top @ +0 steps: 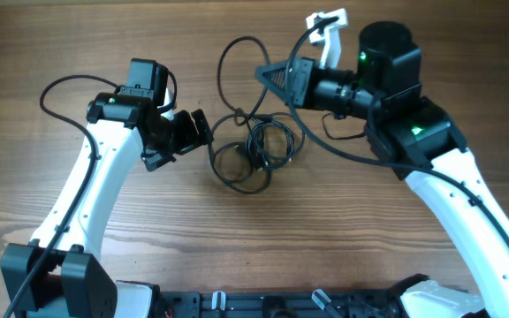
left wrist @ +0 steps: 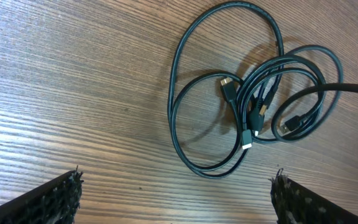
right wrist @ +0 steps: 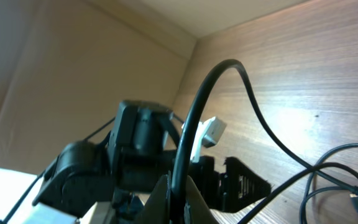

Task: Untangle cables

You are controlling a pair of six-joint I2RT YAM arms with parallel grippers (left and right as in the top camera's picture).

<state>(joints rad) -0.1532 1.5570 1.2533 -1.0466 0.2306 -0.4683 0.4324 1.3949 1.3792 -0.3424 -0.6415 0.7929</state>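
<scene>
Cables [left wrist: 255, 112] on table [left wrist: 73, 74], seemingly tangled

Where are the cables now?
In the overhead view the cables lie mid-table, between the open left gripper and the right gripper, which pinches one strand.

Cables [top: 253, 146]: thin, black, several cords overlapped in one loose tangle
Place: middle of the bench [top: 237, 247], lying flat in loops
Plugs [left wrist: 246, 138]: small, silvery-tipped, gathered inside the heap
Raised strand [right wrist: 194, 118]: arcs up, pinched in the right gripper's [right wrist: 173, 202] jaws
</scene>
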